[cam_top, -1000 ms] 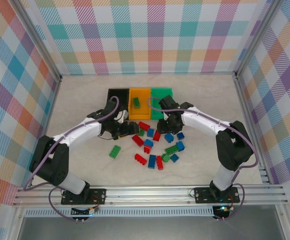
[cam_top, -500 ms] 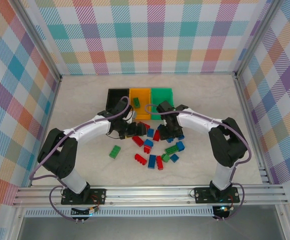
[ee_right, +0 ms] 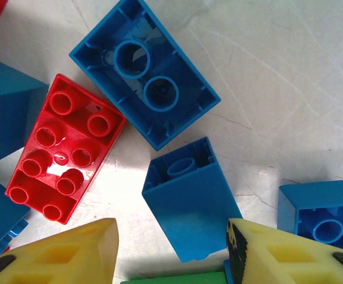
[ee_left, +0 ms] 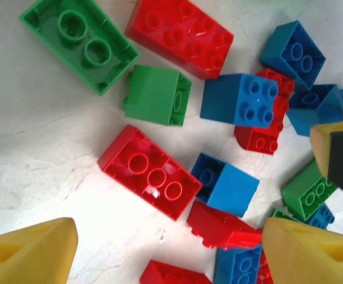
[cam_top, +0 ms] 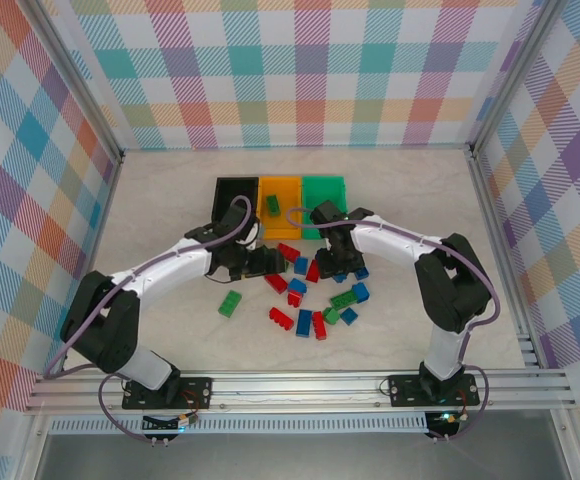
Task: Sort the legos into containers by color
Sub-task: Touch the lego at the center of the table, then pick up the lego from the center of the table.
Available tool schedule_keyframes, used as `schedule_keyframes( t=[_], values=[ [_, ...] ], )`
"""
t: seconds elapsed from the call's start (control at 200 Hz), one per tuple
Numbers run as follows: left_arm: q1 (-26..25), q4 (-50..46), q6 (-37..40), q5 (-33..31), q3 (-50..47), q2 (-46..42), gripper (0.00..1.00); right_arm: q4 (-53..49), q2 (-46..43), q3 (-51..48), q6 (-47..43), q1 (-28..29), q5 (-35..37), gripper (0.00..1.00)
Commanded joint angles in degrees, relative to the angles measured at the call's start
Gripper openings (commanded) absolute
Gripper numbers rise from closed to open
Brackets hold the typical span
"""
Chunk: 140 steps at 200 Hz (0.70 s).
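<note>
Roughly twenty legos (cam_top: 310,292) in red, green and blue lie loose on the bench (cam_top: 170,210), clustered just in front of the three joined containers. One green brick (cam_top: 272,204) already sits in the orange bin (cam_top: 280,182), between the black bin (cam_top: 232,184) and the green bin (cam_top: 325,182).

The brick that matters now is a small blue one (ee_right: 189,204), tipped on its side with its hollow underside facing away from the right claw (ee_right: 171,251). It lies straight ahead of that claw, inside the gap between the fingers. Its long axis runs away from the wrist, so the fingers would close across its narrow width. The right claw is spread: one finger is close beside the brick, the other well clear, and nothing is pinched. An upturned blue brick (ee_right: 145,71) and a red brick (ee_right: 65,154) lie just beyond.

The left claw (ee_left: 168,248) is also spread wide and empty, poised over a red brick (ee_left: 151,171) on its side of the pile. The right arm is plainly the nearer one for the small blue brick. A straight squeeze looks enough, provided the claw stays centred.
</note>
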Motion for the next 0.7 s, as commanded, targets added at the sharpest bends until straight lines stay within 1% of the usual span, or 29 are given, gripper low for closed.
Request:
schedule_keyframes(
  t=[0.0,0.105,0.26,0.44,0.485,0.605,0.645,0.695],
  values=[
    [-0.3,1.8,-1.3,-1.3,-2.7,-4.0,0.81,-1.2,-2.8,1.1,-0.8,0.1,1.2,0.53],
    [-0.3,2.0,-1.7,-2.1,-4.7,-5.7,0.81,-1.6,-2.3,2.1,-1.5,0.0,2.4,0.54],
    [-0.3,1.6,-2.1,-2.7,-6.4,-7.4,0.82,-2.0,2.2,2.4,-2.4,-0.4,3.6,0.55],
    [-0.3,1.1,-2.4,-3.4,-7.0,-9.0,0.82,-1.3,6.4,2.1,-2.1,-0.3,1.4,0.54],
    [-0.3,1.1,-2.4,-3.5,-7.0,-9.2,0.82,-0.7,6.3,1.6,-1.8,-0.4,0.8,0.5],
    [-0.3,1.1,-2.5,-3.3,-7.2,-9.3,0.82,0.5,4.3,0.6,-1.5,-0.4,0.6,0.33],
    [-0.3,1.4,-2.5,-3.0,-7.4,-9.4,0.82,0.5,3.4,0.6,-1.5,-0.4,1.0,0.3],
    [-0.4,1.8,-2.5,-2.5,-7.7,-9.6,0.82,0.4,2.4,1.0,-1.7,-0.4,1.5,0.29]
  ],
)
